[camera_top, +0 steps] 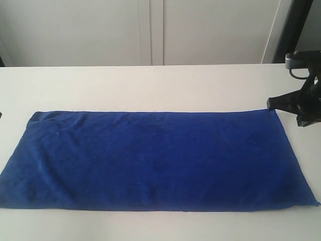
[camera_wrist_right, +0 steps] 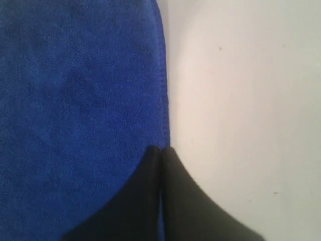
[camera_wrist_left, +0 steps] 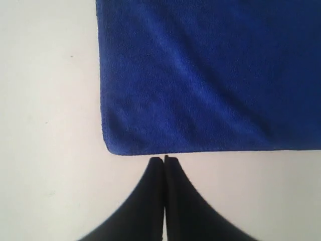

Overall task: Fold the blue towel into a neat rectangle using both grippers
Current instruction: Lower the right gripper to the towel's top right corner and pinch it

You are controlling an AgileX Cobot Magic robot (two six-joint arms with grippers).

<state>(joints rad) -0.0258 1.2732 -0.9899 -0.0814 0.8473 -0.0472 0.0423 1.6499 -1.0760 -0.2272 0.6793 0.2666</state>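
Showing the fold not yet begun, with the faults we expect. The bench (camera_top: pixel 100 85) fills the exterior view. The blue towel (camera_top: pixel 150 160) lies on it flat, in one layer, across the lower two thirds of the frame, its long edges running left to right. The right gripper (camera_wrist_right: pixel 161 149), at the upper right of the exterior view by the towel's far right corner, has its jaws pressed together with the tips at the hem line; we cannot tell whether cloth is caught between them. The left gripper (camera_wrist_left: pixel 164 160) likewise has its jaws pressed together, tips in the air over bare bench just beside the towel's edge near a corner, holding nothing we can see. We judge that a lift from here could bring both up empty. One corner would then drag, the cloth skew or slip free, and the fold come out crooked rather than rectangular.
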